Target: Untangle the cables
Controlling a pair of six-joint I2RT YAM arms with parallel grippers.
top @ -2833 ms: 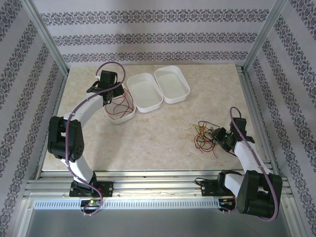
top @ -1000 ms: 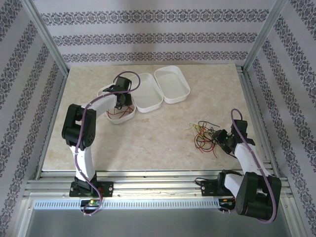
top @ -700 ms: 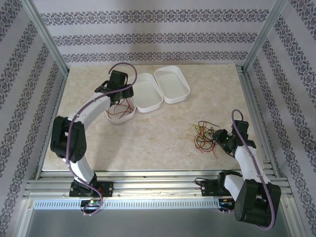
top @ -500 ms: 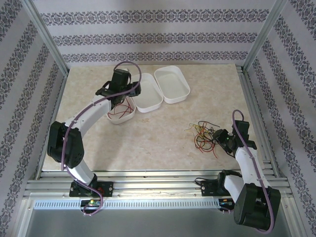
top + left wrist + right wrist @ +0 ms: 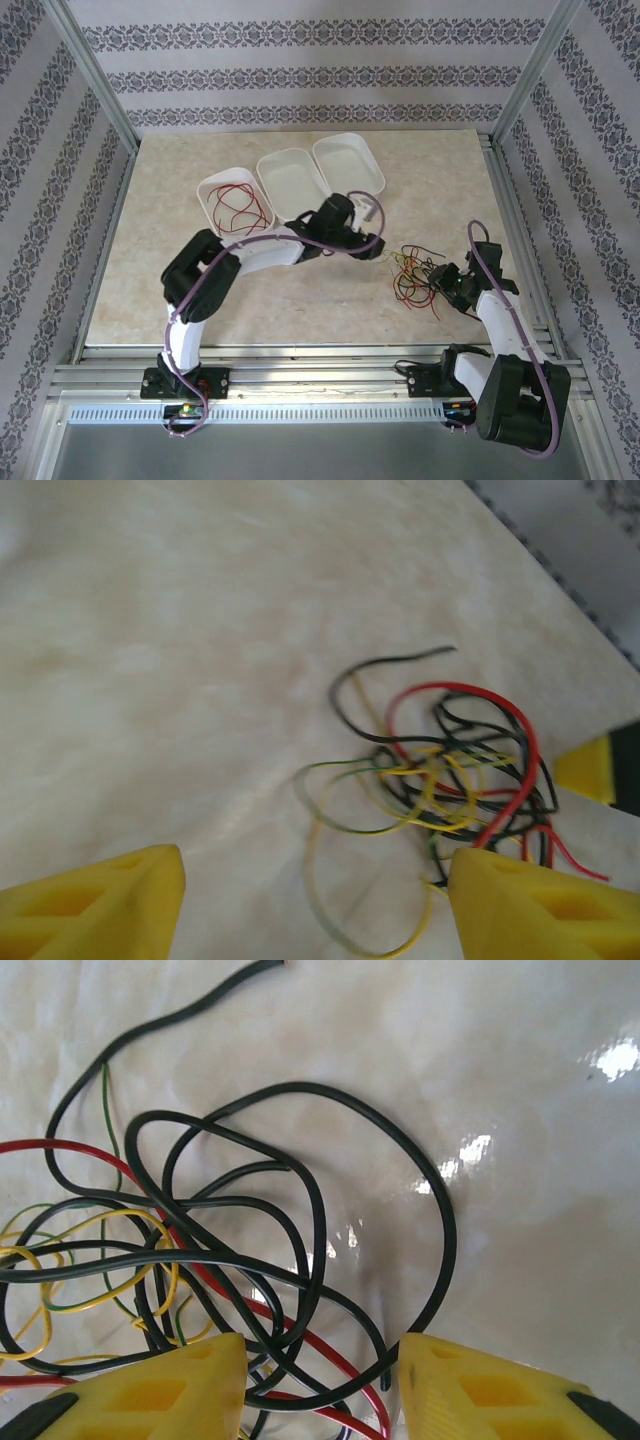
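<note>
- The beige marbled tabletop (image 5: pixel 300 300) lies under both tools and carries everything else
- The white left arm (image 5: pixel 250 252) stretches across the middle of the table. Its left gripper (image 5: pixel 367 212) (image 5: pixel 315 900) is released, the yellow fingers (image 5: pixel 95 900) spread wide with a yellowish strand of the tangle in view between them
- The white right arm (image 5: pixel 505 320) bends in from the other side. The right gripper (image 5: pixel 442 277) (image 5: pixel 320 1385) has its yellow fingers (image 5: pixel 150 1390) parted, with black and red strands running through the gap. Whether either pad touches a strand is hard to tell
- A row of three white oval plastic trays (image 5: pixel 292 180) sits behind the left gripper and off to its left, the right-end tray (image 5: pixel 348 165) nearest to it
- The tangle of thin red, black and yellowish cables (image 5: pixel 410 272) (image 5: pixel 440 770) (image 5: pixel 230 1250) rests on the table just ahead of the left gripper's fingertips, between the two grippers. Its far edge lies under the right gripper, whose yellow fingertip (image 5: pixel 590 770) shows beyond the tangle in the left wrist view
- A loose red cable (image 5: pixel 235 205) lies curled inside the left-end tray (image 5: pixel 205 190), the one farthest from the left gripper
- A single black strand (image 5: pixel 180 1005) trails out of the tangle, ahead of the right gripper
</note>
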